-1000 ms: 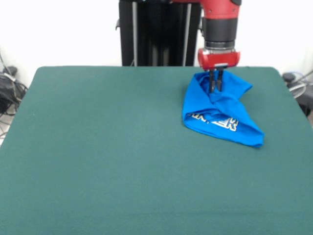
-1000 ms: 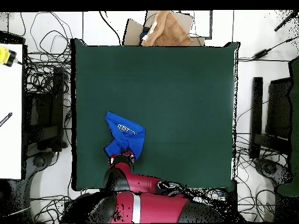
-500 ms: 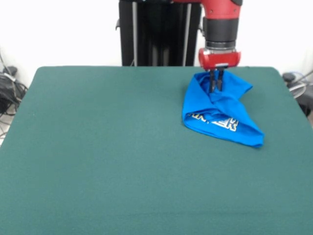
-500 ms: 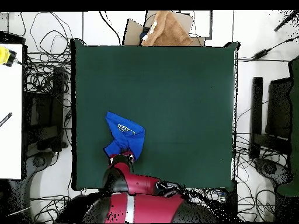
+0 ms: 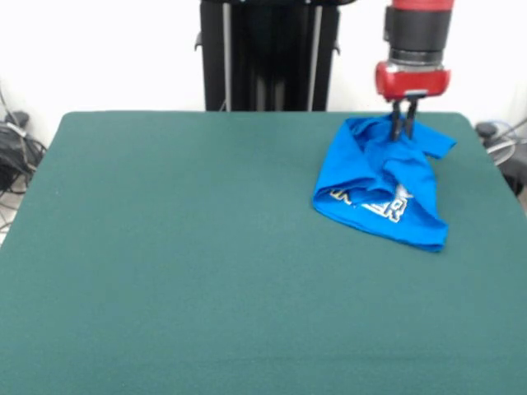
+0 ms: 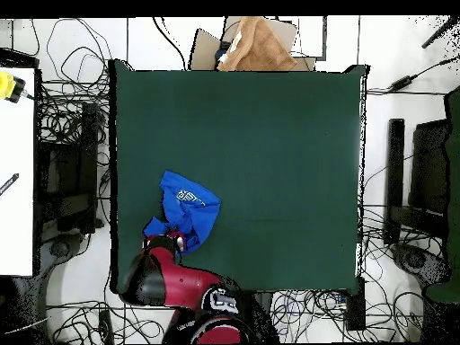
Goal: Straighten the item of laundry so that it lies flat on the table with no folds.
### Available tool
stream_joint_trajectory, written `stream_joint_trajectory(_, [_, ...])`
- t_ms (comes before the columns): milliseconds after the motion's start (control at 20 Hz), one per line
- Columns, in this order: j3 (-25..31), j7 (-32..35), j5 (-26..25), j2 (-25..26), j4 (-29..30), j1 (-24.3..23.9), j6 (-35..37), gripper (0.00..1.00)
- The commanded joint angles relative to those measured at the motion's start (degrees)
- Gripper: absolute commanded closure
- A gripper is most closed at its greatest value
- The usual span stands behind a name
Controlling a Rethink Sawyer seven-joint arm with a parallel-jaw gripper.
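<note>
In the front view, the blue T-shirt (image 5: 380,188) lies bunched in the far right part of the green surface (image 5: 181,263), close to its far edge and not far from its right edge. The cloth is crumpled into a rough wedge with several folds, and a strip of white lettering shows along its near side. The jaws (image 5: 404,125) of the red and black arm come straight down from above and are closed on a pinch of the shirt's far upper edge, with the two dark fingers (image 5: 398,119) close together and blue cloth drawn up between them. A flap of the shirt juts out to the right just beside the grip. In the overhead view, the shirt (image 6: 187,208) sits near the lower left corner of the surface (image 6: 269,153), still folded over itself, with the white print facing up near its upper part. The red wrist of the arm covers the jaws (image 6: 167,241) at the shirt's lower left end, so the grip itself is hidden there.
</note>
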Motion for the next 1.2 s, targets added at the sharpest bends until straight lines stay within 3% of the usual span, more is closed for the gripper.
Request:
stream_joint_trajectory(50, [0.79, 16.25, 8.62, -4.05, -5.10, 2.65, 8.13, 1.00])
stream_joint_trajectory(200, [1.38, 14.05, 7.35, -4.44, -6.58, 0.61, 10.39, 1.00])
stream_joint_trajectory(350, [4.75, 8.19, 1.11, -0.95, -11.65, -7.01, 12.87, 1.00])
stream_joint_trajectory(500, [6.07, 2.42, -3.21, 1.80, -17.56, -11.09, 16.06, 1.00])
stream_joint_trajectory(650, [5.35, 0.00, -5.34, 3.56, -22.79, -11.69, 19.27, 1.00])
stream_joint_trajectory(950, [3.79, 1.40, -7.69, 6.17, -29.51, -10.21, 22.21, 1.00])
stream_joint_trajectory(1200, [3.19, 3.86, -9.96, 6.05, -29.79, -9.69, 21.09, 1.00])
